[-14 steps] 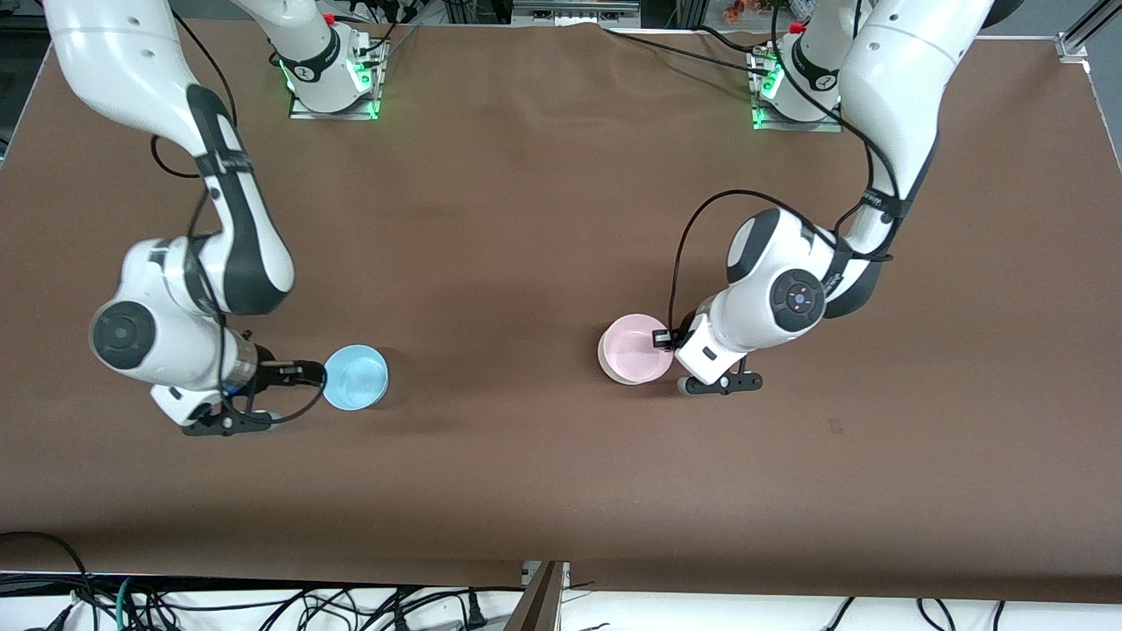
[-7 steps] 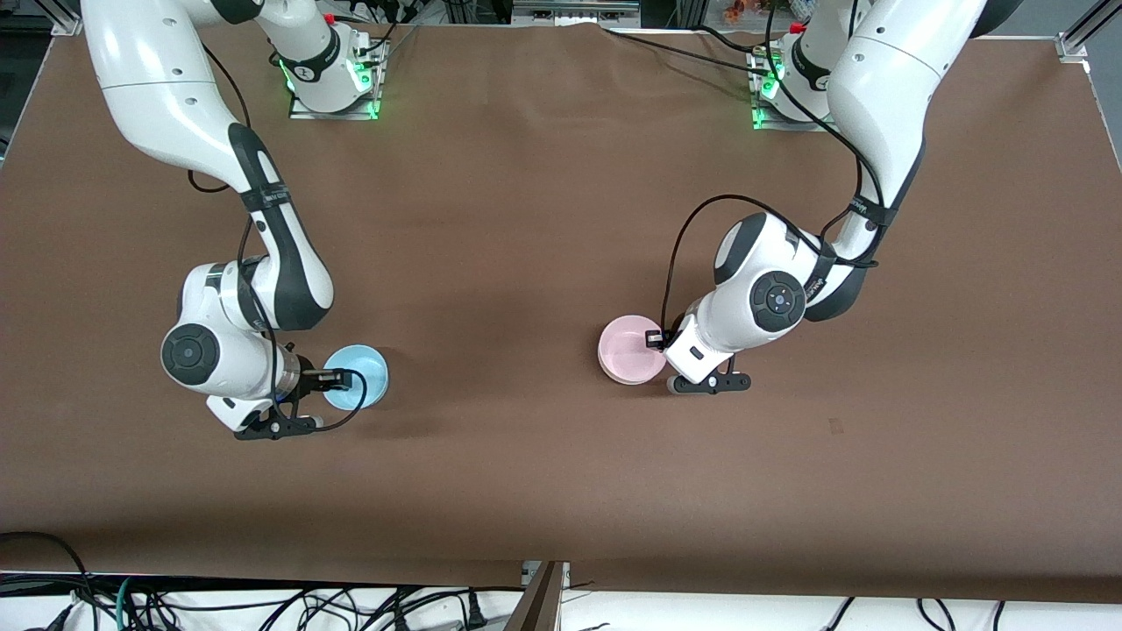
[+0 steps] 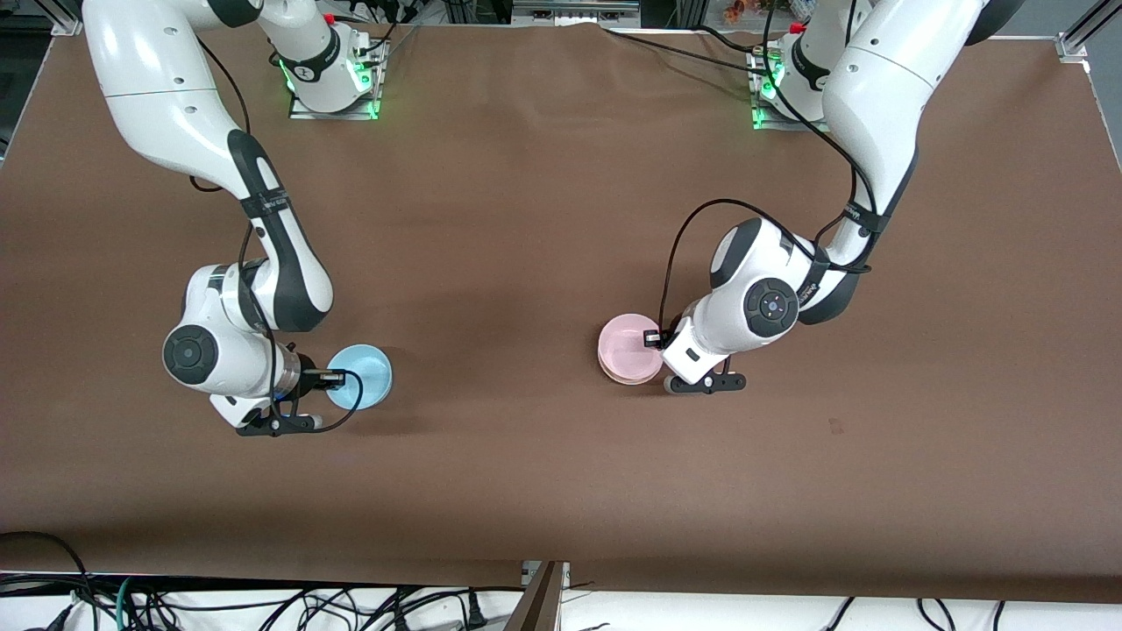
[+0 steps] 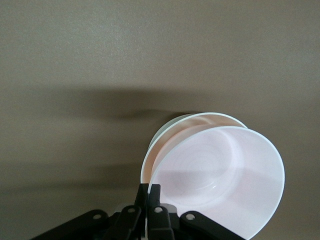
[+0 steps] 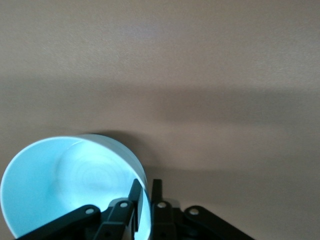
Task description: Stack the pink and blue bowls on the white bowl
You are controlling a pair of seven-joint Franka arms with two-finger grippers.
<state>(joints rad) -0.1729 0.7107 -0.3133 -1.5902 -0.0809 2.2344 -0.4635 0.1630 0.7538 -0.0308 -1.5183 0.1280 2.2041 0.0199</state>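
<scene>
The pink bowl (image 3: 627,349) is tilted over the white bowl, whose rim shows just under it in the left wrist view (image 4: 167,136). My left gripper (image 3: 655,338) is shut on the pink bowl's (image 4: 220,175) rim at the side toward the left arm's end; its fingers show in the left wrist view (image 4: 149,187). The blue bowl (image 3: 366,372) sits on the table toward the right arm's end. My right gripper (image 3: 337,379) is closing, one finger inside and one outside the blue bowl's (image 5: 65,190) rim, as the right wrist view (image 5: 146,185) shows.
The brown table cover (image 3: 526,263) is bare between the two bowls' spots. The arm bases (image 3: 333,79) stand along the edge farthest from the front camera. Cables hang below the edge nearest the front camera.
My right gripper came down to the blue bowl until its fingers straddle the rim. My left gripper shifted the pink bowl slightly, more squarely over the white bowl.
</scene>
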